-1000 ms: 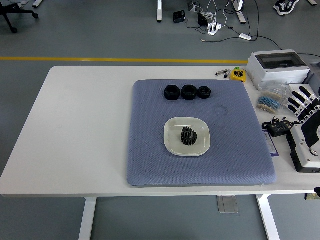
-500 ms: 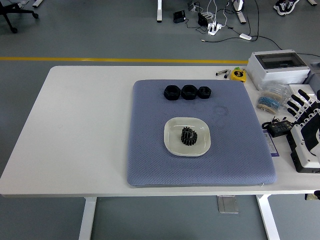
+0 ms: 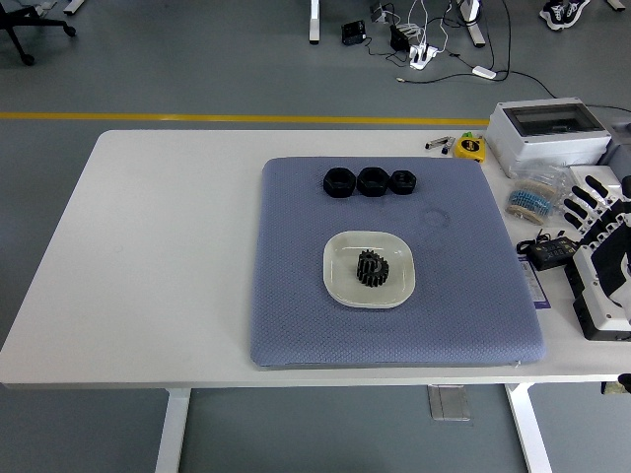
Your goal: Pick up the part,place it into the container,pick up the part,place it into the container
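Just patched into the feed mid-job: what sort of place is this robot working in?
Probably a robotics lab or workshop test bay. A white table carries a blue mat with a gear in a white dish; the floor beyond has a yellow line and loose power cables.

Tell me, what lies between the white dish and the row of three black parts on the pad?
Nothing: in the head view only bare blue pad separates the dish from the three black parts.

Lab: grey floor, yellow line [image 3: 246, 117], cables [image 3: 424, 39], office chair [image 3: 25, 25].
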Available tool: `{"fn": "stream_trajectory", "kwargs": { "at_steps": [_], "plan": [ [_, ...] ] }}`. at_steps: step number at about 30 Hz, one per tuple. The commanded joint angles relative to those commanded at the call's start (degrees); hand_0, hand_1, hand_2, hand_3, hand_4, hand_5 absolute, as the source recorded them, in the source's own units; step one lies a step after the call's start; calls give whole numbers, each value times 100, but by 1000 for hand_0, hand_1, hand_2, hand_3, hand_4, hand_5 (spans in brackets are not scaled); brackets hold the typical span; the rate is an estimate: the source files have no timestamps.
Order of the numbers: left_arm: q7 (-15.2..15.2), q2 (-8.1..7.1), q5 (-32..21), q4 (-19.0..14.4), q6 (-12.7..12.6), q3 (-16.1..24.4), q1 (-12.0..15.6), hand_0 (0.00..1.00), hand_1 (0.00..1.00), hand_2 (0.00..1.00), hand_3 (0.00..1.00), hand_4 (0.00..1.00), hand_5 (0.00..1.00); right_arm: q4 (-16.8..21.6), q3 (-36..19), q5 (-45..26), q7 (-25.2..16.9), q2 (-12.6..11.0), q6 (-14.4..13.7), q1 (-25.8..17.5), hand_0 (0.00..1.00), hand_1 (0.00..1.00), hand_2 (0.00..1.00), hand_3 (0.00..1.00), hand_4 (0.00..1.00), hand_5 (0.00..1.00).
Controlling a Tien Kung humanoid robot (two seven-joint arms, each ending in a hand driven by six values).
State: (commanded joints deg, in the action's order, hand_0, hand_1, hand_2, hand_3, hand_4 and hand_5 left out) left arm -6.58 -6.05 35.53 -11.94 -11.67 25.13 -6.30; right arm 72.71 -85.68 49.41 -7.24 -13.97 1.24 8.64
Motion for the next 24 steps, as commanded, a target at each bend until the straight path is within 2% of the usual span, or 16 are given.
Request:
{"fn": "stream_trajectory", "kwargs": {
  "at_steps": [24],
  "plan": [
    [12,7,-34,-1,2,-26,-12,731,745,776,694,725,686,114,50,-17,-50,-5,180,24,965,870,878,902,998,998]
  ]
}}
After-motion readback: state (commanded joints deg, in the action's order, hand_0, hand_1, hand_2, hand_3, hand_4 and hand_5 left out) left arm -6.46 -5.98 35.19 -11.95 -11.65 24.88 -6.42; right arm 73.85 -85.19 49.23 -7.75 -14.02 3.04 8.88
